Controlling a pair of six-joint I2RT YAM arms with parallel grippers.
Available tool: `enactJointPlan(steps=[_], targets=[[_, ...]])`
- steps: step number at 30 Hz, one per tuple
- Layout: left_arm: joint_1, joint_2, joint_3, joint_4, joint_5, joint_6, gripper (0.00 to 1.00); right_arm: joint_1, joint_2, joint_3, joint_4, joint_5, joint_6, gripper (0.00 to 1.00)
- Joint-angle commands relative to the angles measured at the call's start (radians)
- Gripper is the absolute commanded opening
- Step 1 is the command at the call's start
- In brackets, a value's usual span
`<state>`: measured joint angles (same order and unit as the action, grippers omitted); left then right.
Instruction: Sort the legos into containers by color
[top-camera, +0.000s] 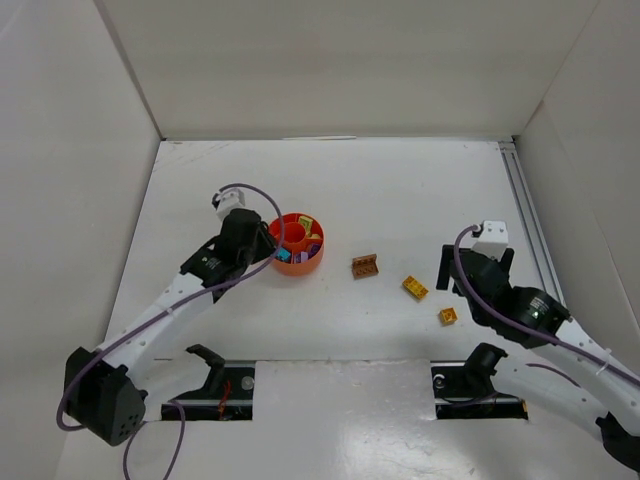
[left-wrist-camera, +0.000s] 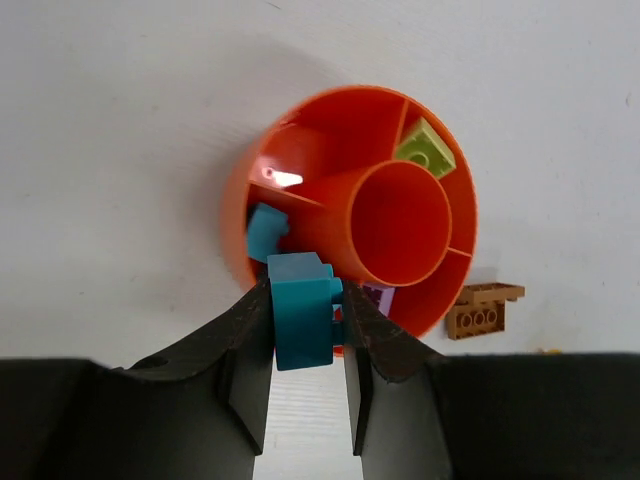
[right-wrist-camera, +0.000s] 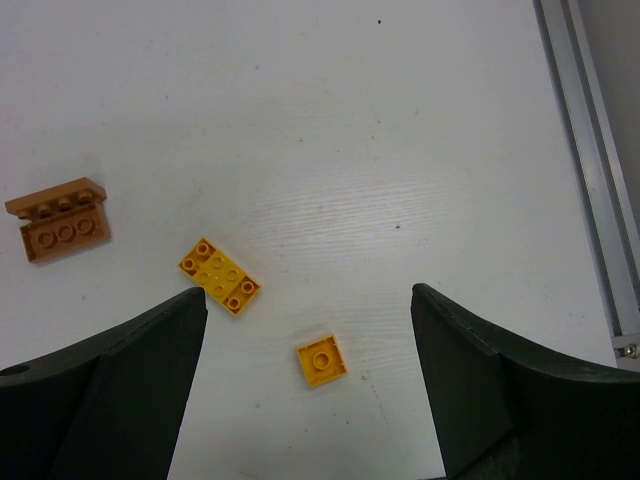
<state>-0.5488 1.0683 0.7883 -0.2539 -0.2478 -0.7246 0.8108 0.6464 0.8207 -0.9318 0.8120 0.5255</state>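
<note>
The left claw (left-wrist-camera: 307, 300) is shut narrowly on a teal brick (left-wrist-camera: 302, 322), its two dark fingers pressing the brick's sides. In the left wrist view the brick sits at the lower edge of the orange dish (left-wrist-camera: 300, 130), overlapping the rim; whether it touches the dish cannot be told. Inside the dish, a second teal piece (left-wrist-camera: 265, 228) lies in the compartment at the left of the hub. A pale yellow-green brick (left-wrist-camera: 424, 150) lies in the compartment at the upper right. A purple piece (left-wrist-camera: 376, 296) shows partly behind one finger in the lower compartment. The central hub looks bare.

In the top view the dish stands left of centre on the white counter (top-camera: 400, 190).

The right claw (right-wrist-camera: 308, 298) is spread wide and holds nothing, above the counter. Three loose legos show in the right wrist view. A brown brick (right-wrist-camera: 60, 222) lies at the left edge of the frame. A longer orange-yellow plate (right-wrist-camera: 219, 277) lies just beside the claw's finger at the lower left of the frame. A small square orange-yellow piece (right-wrist-camera: 321, 361) lies low in the frame, between the two fingers. The three pieces lie apart from one another
</note>
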Motion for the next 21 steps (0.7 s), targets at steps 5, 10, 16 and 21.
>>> enactJointPlan(steps=[5, 10, 16, 21], targets=[[0.107, -0.084, -0.043, -0.013, -0.056, -0.02, 0.02, -0.007, 0.064, 0.014, 0.074, 0.006, -0.027, 0.87], [0.119, -0.004, -0.034, 0.067, -0.009, 0.013, 0.02, -0.007, 0.073, 0.023, 0.083, 0.006, -0.036, 0.87], [0.119, 0.041, -0.014, 0.106, 0.033, 0.034, 0.02, -0.016, 0.073, 0.023, 0.093, 0.015, -0.036, 0.87], [0.119, 0.041, -0.035, 0.128, 0.079, 0.034, 0.02, -0.016, 0.102, 0.023, 0.102, 0.024, -0.036, 0.87]])
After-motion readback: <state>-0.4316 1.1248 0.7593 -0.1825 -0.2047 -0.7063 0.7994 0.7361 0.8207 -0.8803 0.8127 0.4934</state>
